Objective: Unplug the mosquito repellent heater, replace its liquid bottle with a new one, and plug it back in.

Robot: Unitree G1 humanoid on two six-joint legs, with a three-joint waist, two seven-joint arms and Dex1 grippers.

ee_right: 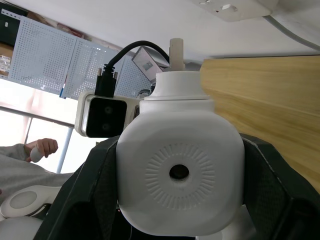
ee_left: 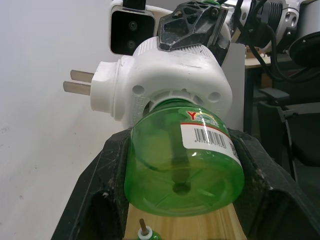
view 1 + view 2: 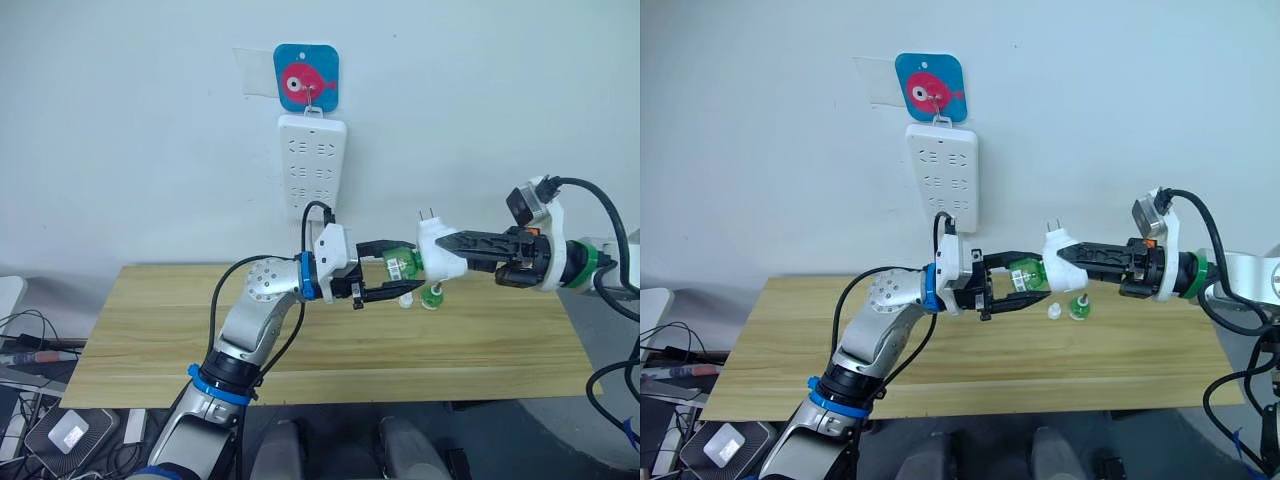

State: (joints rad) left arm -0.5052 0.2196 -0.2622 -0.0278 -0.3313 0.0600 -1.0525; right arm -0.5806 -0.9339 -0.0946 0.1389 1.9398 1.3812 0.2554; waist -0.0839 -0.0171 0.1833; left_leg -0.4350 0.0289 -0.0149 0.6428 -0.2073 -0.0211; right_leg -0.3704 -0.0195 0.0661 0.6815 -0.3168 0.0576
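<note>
the white mosquito repellent heater (image 3: 437, 250) hangs in the air above the bench, prongs up, with a green bottle (image 3: 401, 264) on its left end.

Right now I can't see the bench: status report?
Right gripper shut on heater, unplugged. Left gripper shut on green bottle at heater's socket. Second bottle and cap on table.
</note>
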